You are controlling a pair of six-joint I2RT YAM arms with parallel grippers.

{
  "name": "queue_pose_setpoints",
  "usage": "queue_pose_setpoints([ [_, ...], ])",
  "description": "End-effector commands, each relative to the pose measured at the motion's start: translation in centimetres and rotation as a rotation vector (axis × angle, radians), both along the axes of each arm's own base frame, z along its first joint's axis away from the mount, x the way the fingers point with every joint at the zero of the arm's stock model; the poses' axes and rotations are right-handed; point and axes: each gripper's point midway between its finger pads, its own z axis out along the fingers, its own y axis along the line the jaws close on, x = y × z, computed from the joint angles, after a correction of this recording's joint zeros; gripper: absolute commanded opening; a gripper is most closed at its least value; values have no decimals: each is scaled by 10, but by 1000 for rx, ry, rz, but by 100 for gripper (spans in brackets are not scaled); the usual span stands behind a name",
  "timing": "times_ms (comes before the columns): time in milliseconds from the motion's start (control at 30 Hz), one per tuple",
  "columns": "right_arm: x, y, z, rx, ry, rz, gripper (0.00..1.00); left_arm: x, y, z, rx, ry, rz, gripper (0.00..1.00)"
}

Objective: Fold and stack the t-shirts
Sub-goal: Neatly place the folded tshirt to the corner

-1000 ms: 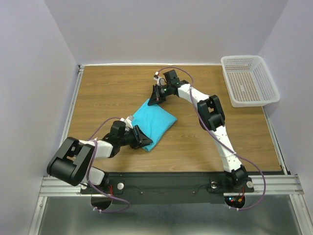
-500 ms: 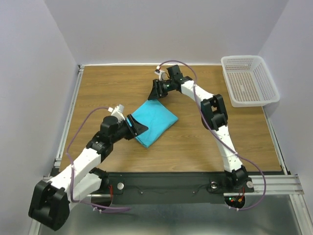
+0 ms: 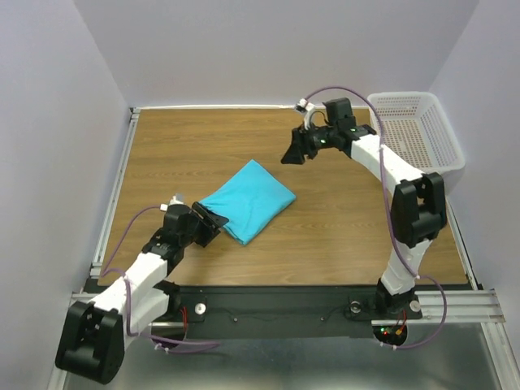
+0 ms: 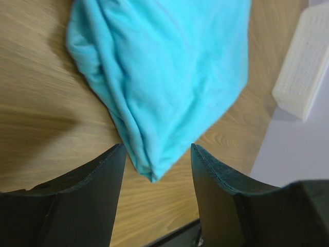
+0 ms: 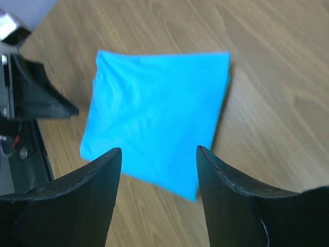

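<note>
Now | t-shirt (image 3: 248, 201): folded, lying mid-table (image 3: 179, 146) | L gripper (image 3: 213, 221): gaping open, gripping nothing, sitting at shirt's near-left corner, poss. touching | R gripper (image 3: 292, 153): gaping open, empty, hanging apart beyond shirt's far side

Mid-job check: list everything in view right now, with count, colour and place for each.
t-shirt: one, turquoise, folded, lying on the table left of centre.
basket: one, white plastic mesh, far right corner of the table.
table: one, brown wood grain, under everything.
left gripper: one, black fingers, open, at the t-shirt's near left corner.
right gripper: one, black fingers, open, over the far side of the table, apart from the t-shirt, left of the basket.
</note>
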Motion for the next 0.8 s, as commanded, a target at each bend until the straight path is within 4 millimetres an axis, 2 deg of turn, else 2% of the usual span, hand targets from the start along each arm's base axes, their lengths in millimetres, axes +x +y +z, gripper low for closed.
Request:
queue_pose_setpoints([
  [0, -15, -40, -17, -26, 1, -22, 66, 20, 1, 6, -40, -3, 38, 64],
  [33, -25, -50, -22, -33, 16, -33, 66, 22, 0, 6, -44, 3, 41, 64],
  [133, -37, -59, -25, -45, 12, -40, 66, 25, 0, -3, -44, 51, 54, 64],
  [167, -42, -64, -32, -50, 30, -48, 66, 23, 1, -8, -36, 81, 58, 64],
  [200, -44, -67, -33, -50, 32, -51, 66, 22, 2, -17, -21, 121, 63, 64],
  [400, -45, -81, -29, -35, 21, -69, 66, 30, 1, -30, 7, 168, 60, 63],
  [433, -46, -82, -27, -31, 17, -66, 66, 36, 0, -28, 14, 158, 64, 60],
  [567, -47, -86, -23, -12, 10, -63, 66, 51, 0, -33, 68, 164, 40, 32],
  [600, -47, -88, -22, -10, 7, -66, 66, 53, 0, -34, 82, 167, 30, 21],
  [667, -48, -92, -21, -3, 8, -70, 66, 61, 5, -37, 148, 168, 14, 18],
  [700, -49, -93, -20, -1, 6, -71, 66, 66, 14, -39, 191, 156, 3, 13],
  [767, -50, -97, -23, 4, 13, -76, 66, 81, 29, -31, 256, 124, 4, 8],
])
